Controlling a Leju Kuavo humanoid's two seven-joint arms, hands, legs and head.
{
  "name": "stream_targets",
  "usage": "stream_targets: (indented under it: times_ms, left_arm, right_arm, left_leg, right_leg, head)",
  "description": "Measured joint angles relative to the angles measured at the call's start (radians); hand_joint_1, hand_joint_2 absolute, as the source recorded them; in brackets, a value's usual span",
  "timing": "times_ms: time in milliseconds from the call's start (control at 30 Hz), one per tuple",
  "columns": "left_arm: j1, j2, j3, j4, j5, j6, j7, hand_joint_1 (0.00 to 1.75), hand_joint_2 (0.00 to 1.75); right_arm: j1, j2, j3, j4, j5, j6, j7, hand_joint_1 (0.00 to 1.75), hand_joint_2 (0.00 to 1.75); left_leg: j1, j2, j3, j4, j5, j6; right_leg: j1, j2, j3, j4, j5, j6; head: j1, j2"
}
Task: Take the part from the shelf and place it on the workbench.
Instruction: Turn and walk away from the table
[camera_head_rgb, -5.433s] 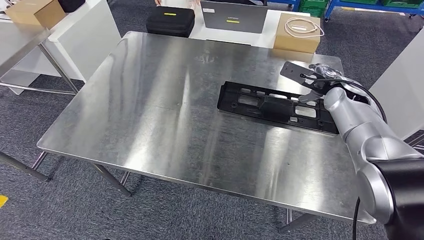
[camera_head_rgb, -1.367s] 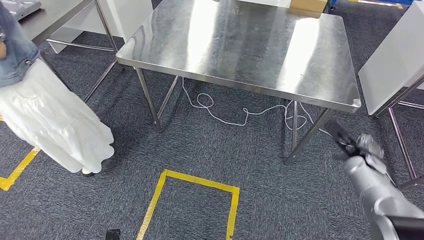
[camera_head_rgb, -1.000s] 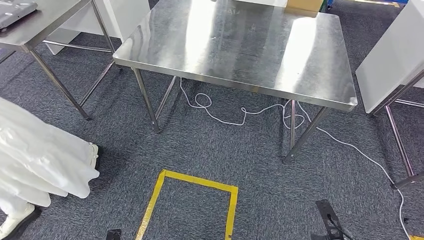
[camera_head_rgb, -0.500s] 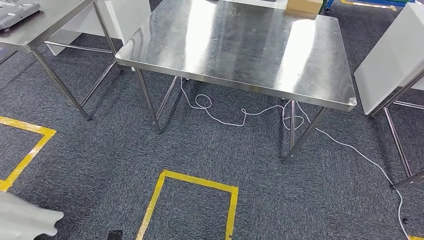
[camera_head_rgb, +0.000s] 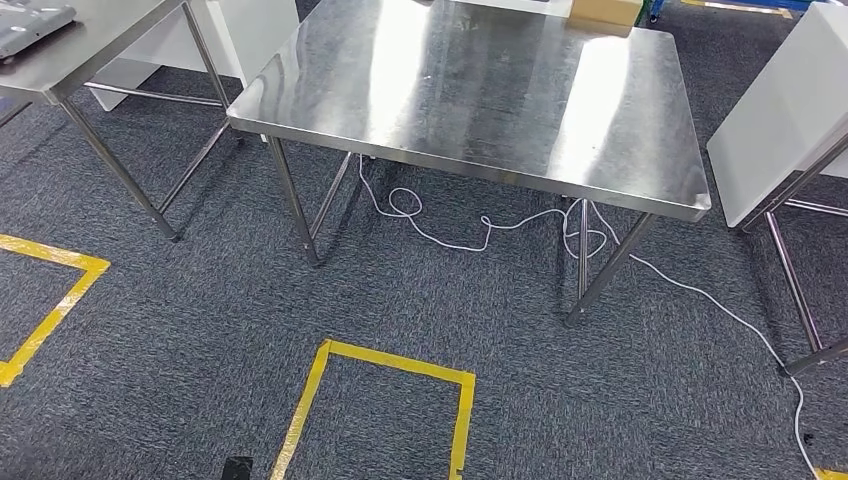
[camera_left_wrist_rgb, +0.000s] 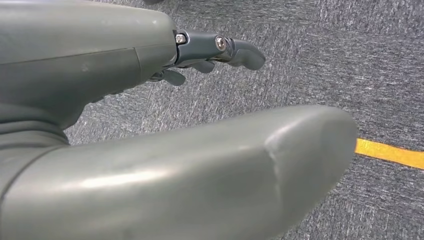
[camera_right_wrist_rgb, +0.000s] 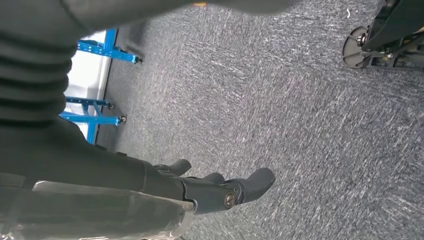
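Left hand (camera_left_wrist_rgb: 165, 100): fingers (camera_left_wrist_rgb: 235, 50) spread, holding nothing, above grey carpet floor (camera_left_wrist_rgb: 325, 60). Right hand (camera_right_wrist_rgb: 150, 185): fingers (camera_right_wrist_rgb: 250, 185) extended apart, holding nothing. Shiny steel tabletop (camera_head_rgb: 470, 90) bare; part location cannot be determined.

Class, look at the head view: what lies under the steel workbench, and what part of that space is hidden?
Under the workbench a white cable loops across the grey carpet between the table legs. The tabletop covers the floor farther back.
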Motion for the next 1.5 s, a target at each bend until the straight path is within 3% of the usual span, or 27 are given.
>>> stream_targets:
  times_ms: [33,333,567,633,733,800,833,867,933,1000,1067,1133,1167,1233,1267,1300,1333,1433,1500]
  left_arm:
    - [0.0,0.0,0.0,0.0,0.0,0.0,0.0,0.0,0.0]
    - [0.0,0.003,0.0,0.0,-0.001,0.0,0.009,0.0,0.0]
    - [0.0,0.006,0.0,0.0,-0.001,0.0,0.012,0.0,0.0]
    - [0.0,0.006,0.0,0.0,-0.001,0.0,0.012,0.0,0.0]
    - [-0.002,0.005,-0.001,0.0,-0.002,0.0,0.011,0.0,0.0]
    - [-0.002,0.004,-0.001,0.0,-0.002,-0.001,0.011,0.0,0.0]
    - [-0.002,0.004,-0.001,0.0,-0.002,-0.001,0.011,0.0,0.0]
    - [-0.002,0.003,-0.001,0.0,-0.002,-0.002,0.011,0.0,0.0]
    - [-0.001,0.003,-0.001,-0.001,-0.002,-0.003,0.01,0.0,0.0]
    - [0.0,0.004,-0.001,-0.001,-0.002,-0.003,0.009,0.0,0.0]
    - [-0.001,0.003,-0.001,-0.002,-0.002,-0.003,0.009,0.0,0.0]
    - [-0.001,0.003,-0.001,-0.002,-0.002,-0.003,0.009,0.0,0.0]
    - [-0.001,0.003,-0.001,-0.002,-0.002,-0.003,0.009,0.0,0.0]
    - [0.001,0.004,-0.001,-0.002,-0.002,-0.003,0.009,0.0,0.0]
    - [0.002,0.004,-0.001,-0.001,-0.002,-0.003,0.009,0.0,0.0]
    - [0.002,0.004,-0.001,-0.001,-0.002,-0.003,0.01,0.0,0.0]
    - [0.002,0.004,-0.001,-0.001,-0.002,-0.003,0.011,0.0,0.0]
    - [0.001,0.004,-0.001,-0.001,-0.004,-0.003,0.012,0.0,0.0]
    - [0.0,0.005,-0.001,-0.001,-0.005,-0.003,0.012,0.0,0.0]
  right_arm:
    - [0.0,0.001,0.0,0.0,0.004,-0.001,0.0,0.0,1.75]
    - [0.0,0.004,0.001,0.0,0.002,-0.005,0.018,0.0,1.75]
    - [0.0,0.01,0.001,0.0,0.0,-0.005,0.022,0.0,1.75]
    - [0.0,0.01,0.001,0.001,0.0,-0.005,0.022,0.0,1.75]
    - [0.001,0.01,0.001,0.004,-0.002,-0.005,0.022,0.0,1.75]
    - [0.002,0.008,0.0,0.006,-0.005,-0.005,0.022,0.0,1.75]
    - [0.003,0.007,0.0,0.006,-0.006,-0.005,0.022,0.0,1.75]
    - [0.004,0.005,0.0,0.007,-0.006,-0.005,0.022,0.0,1.75]
    - [0.001,0.005,0.0,0.007,-0.007,-0.005,0.022,0.0,1.75]
    - [-0.005,0.007,0.0,0.006,-0.008,-0.005,0.021,0.0,1.75]
    - [-0.006,0.007,0.0,0.007,-0.008,-0.006,0.02,0.0,1.75]
    - [-0.003,0.007,0.0,0.007,-0.008,-0.006,0.02,0.0,1.75]
    - [-0.001,0.008,0.0,0.007,-0.009,-0.006,0.02,0.0,1.75]
    - [0.001,0.01,0.0,0.007,-0.009,-0.007,0.021,0.0,1.75]
    - [0.001,0.011,-0.001,0.007,-0.009,-0.007,0.022,0.0,1.75]
    - [0.002,0.012,-0.001,0.007,-0.01,-0.007,0.022,0.0,1.75]
    - [0.004,0.013,-0.001,0.007,-0.01,-0.007,0.023,0.0,1.75]
    - [0.005,0.015,-0.001,0.008,-0.012,-0.007,0.024,0.0,1.75]
    - [0.004,0.016,-0.001,0.008,-0.012,-0.007,0.025,0.0,1.75]
  left_leg:
    - [0.0,0.0,0.0,0.0,0.0,0.0]
    - [-0.002,0.0,-0.002,0.001,-0.002,0.001]
    - [-0.009,0.0,-0.002,-0.003,0.0,0.016]
    - [-0.004,0.005,0.003,-0.015,0.009,0.026]
    - [0.0,0.016,-0.002,-0.021,0.017,0.032]
    - [0.001,0.025,-0.012,-0.021,0.022,0.028]
    - [0.002,0.031,-0.016,-0.02,0.025,0.023]
    - [0.004,0.037,-0.021,-0.02,0.029,0.018]
    - [0.005,0.051,-0.023,-0.017,0.034,0.003]
    - [0.005,0.07,-0.015,-0.017,0.032,-0.016]
    - [0.012,0.092,-0.003,-0.022,0.031,-0.033]
    - [0.021,0.082,-0.006,-0.001,0.008,-0.046]
    - [0.024,0.062,-0.02,0.039,-0.026,-0.05]
    - [0.026,0.019,-0.065,0.171,-0.119,-0.054]
    - [0.025,0.008,-0.083,0.232,-0.152,-0.054]
    - [0.025,0.004,-0.088,0.264,-0.165,-0.053]
    - [0.025,0.003,-0.075,0.258,-0.158,-0.051]
    - [0.027,-0.027,0.039,0.076,-0.085,-0.041]
    - [0.024,-0.049,0.078,0.004,-0.07,-0.033]
  right_leg:
    - [0.0,0.0,0.0,0.0,0.0,0.0]
    - [-0.002,0.0,0.0,-0.001,0.001,0.002]
    - [-0.011,0.0,0.007,0.001,0.004,0.018]
    - [-0.014,0.001,-0.007,0.034,-0.018,0.019]
    - [-0.018,0.003,-0.083,0.207,-0.113,0.008]
    - [-0.021,0.003,-0.107,0.28,-0.146,0.015]
    - [-0.023,0.002,-0.087,0.26,-0.141,0.023]
    - [-0.025,-0.004,-0.047,0.2,-0.125,0.032]
    - [-0.027,-0.043,0.039,0.06,-0.092,0.04]
    - [-0.022,-0.072,0.068,0.002,-0.076,0.026]
    - [-0.015,-0.054,0.063,0.002,-0.066,0.002]
    - [-0.019,-0.032,0.066,-0.004,-0.05,-0.019]
    - [-0.022,-0.022,0.067,-0.006,-0.041,-0.029]
    - [-0.02,-0.002,0.062,-0.007,-0.032,-0.042]
    - [-0.016,0.01,0.058,-0.007,-0.029,-0.046]
    - [-0.013,0.022,0.056,-0.006,-0.028,-0.047]
    - [-0.012,0.035,0.056,-0.006,-0.027,-0.047]
    - [-0.008,0.074,0.06,-0.003,-0.027,-0.044]
    - [-0.005,0.093,0.054,-0.002,-0.026,-0.034]
  head:
    - [0.0,0.0]
    - [0.0,0.0]
    - [0.0,0.0]
    - [0.001,0.0]
    - [0.006,0.0]
    - [0.007,0.0]
    - [0.008,0.0]
    - [0.008,0.0]
    - [0.009,0.0]
    - [0.006,0.0]
    - [0.002,0.0]
    - [0.0,0.0]
    - [-0.002,0.0]
    - [-0.005,0.0]
    - [-0.005,0.0]
    - [-0.005,0.0]
    - [-0.005,0.0]
    - [-0.006,0.0]
    - [-0.007,0.0]
